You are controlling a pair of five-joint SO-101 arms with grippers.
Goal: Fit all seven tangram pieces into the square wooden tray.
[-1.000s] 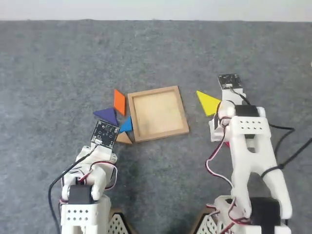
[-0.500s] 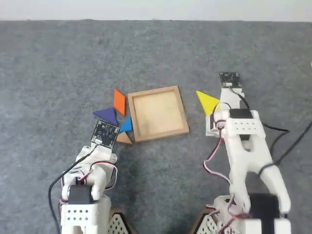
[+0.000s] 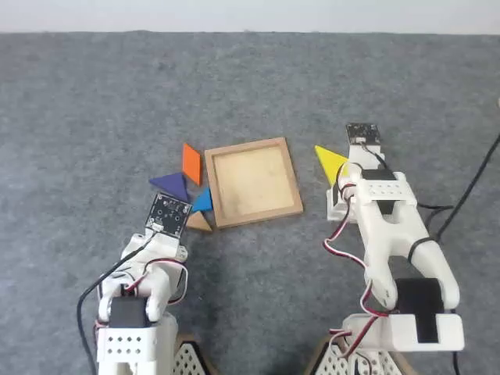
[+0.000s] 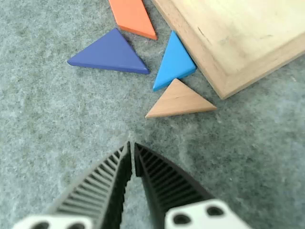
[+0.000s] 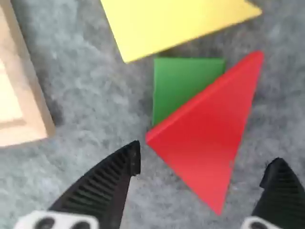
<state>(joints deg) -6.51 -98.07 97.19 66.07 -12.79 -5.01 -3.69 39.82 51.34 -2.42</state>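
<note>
The square wooden tray (image 3: 251, 181) lies mid-table with nothing in it. Left of it lie an orange piece (image 3: 191, 162), a dark blue triangle (image 3: 171, 185), a light blue triangle (image 3: 203, 201) and a tan triangle (image 3: 198, 222). My left gripper (image 4: 132, 151) is shut, its tips just short of the tan triangle (image 4: 179, 100). Right of the tray lies a yellow triangle (image 3: 331, 163). My right gripper (image 5: 205, 164) is open, straddling a red triangle (image 5: 212, 138) that overlaps a green piece (image 5: 178, 83) beside the yellow triangle (image 5: 167, 21).
Grey carpet covers the table, with wide free room beyond the tray and to both sides. The tray's corner (image 5: 21, 102) lies close to the right gripper. Both arm bases stand at the near edge.
The right arm has come down to the table. The left arm and all the pieces stayed put.
</note>
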